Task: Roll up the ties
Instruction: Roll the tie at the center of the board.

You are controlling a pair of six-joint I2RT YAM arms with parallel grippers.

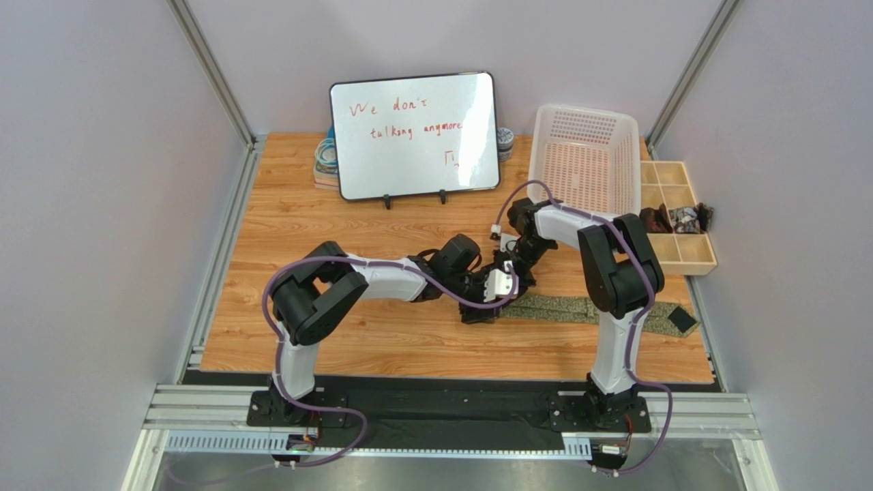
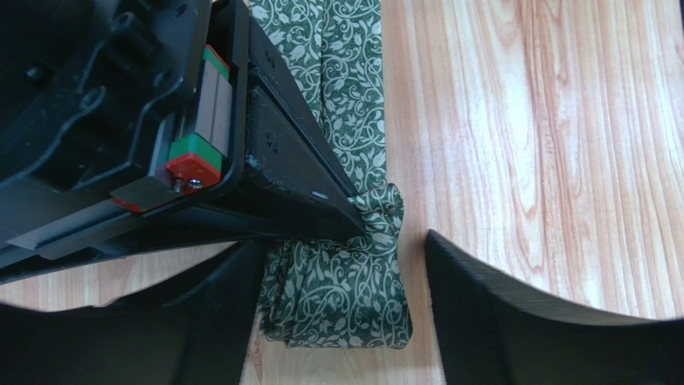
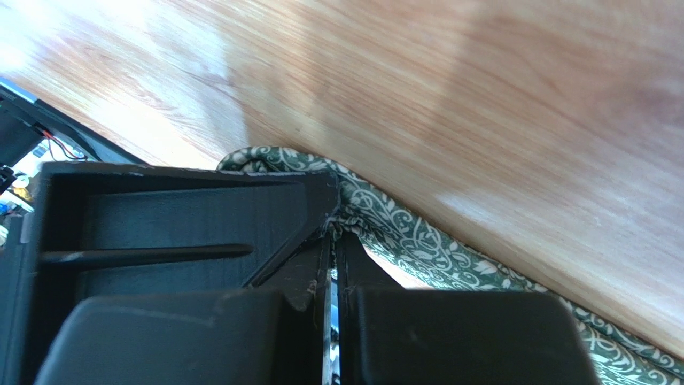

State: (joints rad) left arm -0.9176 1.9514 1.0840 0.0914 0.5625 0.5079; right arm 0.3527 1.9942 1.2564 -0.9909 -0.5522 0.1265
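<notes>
Note tie (image 1: pixel 553 308) partly hidden beneath right arm (image 1: pixel 615 276). Observe left tool (image 2: pixel 341 265) spread astride folded end, right tool (image 3: pixel 333 228) clamped on fabric. Read whiteboard (image 1: pixel 415 133): "We don't talking anymore".

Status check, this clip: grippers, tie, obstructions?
Left gripper open, straddling rolled end of tie. Right gripper shut, pinching tie at that roll. Right fingers crowd left's gap.
</notes>
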